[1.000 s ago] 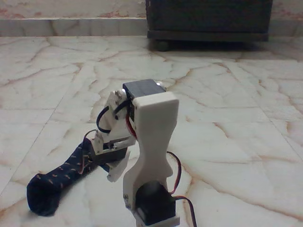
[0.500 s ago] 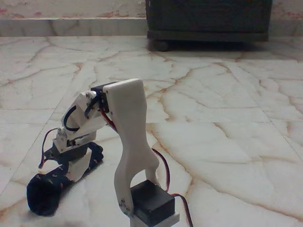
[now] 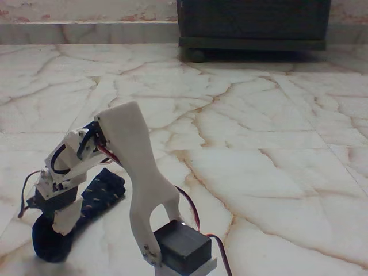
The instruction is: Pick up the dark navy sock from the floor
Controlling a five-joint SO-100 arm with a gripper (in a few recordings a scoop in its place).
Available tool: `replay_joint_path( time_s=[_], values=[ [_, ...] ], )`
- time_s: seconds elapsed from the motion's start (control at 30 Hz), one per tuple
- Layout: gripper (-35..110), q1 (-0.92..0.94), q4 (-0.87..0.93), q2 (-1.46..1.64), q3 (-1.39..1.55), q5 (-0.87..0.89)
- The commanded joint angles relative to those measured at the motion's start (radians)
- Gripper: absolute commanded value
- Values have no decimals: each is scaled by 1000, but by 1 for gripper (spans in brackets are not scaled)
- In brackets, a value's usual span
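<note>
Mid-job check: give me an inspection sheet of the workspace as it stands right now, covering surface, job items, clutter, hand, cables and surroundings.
Surface: floor of glossy cream marble tiles with reddish-brown veins, bare across the middle and right.
Job items: dark navy sock with small orange flecks lies flat on the floor at lower left, partly hidden by the arm.
Clutter: nothing seen.
Hand: the hand is low over the near end of the sock; whether it is open or shut cannot be told.
Cables: red and black wires loop from the arm's base; a blue-black loop sits at the wrist.
Surroundings: dark cabinet on round feet against the back wall step.
</note>
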Motion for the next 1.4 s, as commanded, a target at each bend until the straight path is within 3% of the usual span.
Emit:
replay_joint_path(
  time_s=[0.0,0.33,0.67,0.83,1.07,1.37],
  values=[
    [11,-8,2,-48,-80,-5],
    [11,12,75,-319,-365,-23],
    [2,21,52,-373,-370,-54],
    [0,52,-8,-244,-195,-91],
    [0,149,-86,130,229,-268],
    [0,298,-135,529,563,-485]
  ],
)
